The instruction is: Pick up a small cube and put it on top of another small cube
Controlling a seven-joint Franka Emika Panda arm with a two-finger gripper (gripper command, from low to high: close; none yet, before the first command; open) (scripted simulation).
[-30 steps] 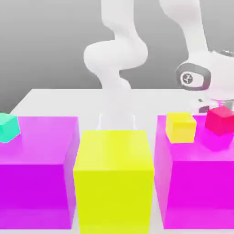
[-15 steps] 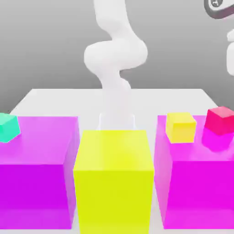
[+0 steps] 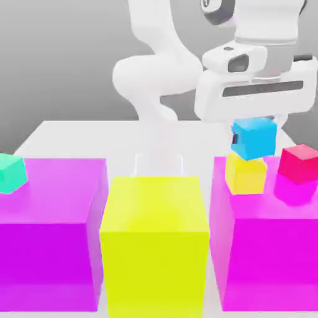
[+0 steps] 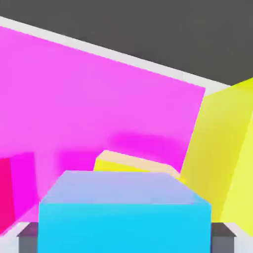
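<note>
The small sky-blue cube [image 3: 254,138] is held just above the small yellow cube [image 3: 246,174], which stands on the magenta block [image 3: 267,248] at the exterior view's right. My gripper [image 3: 253,133] hangs straight over the pair, closed on the blue cube, with a fingertip on either side of it. In the hand view the blue cube [image 4: 124,212] lies close in front, with the yellow cube [image 4: 133,164] peeking out behind it and the dark fingertips [image 4: 28,237] at its flanks.
A small red cube [image 3: 299,163] rests close beside the yellow cube on the same magenta block. A large yellow-green block [image 3: 154,242] stands in the middle. A second magenta block [image 3: 53,236] at the left carries a small teal-green cube [image 3: 11,172].
The hand, high at the upper right half a second ago, now stands over the yellow cube. The blue cube is now held over the yellow cube, which was bare before.
</note>
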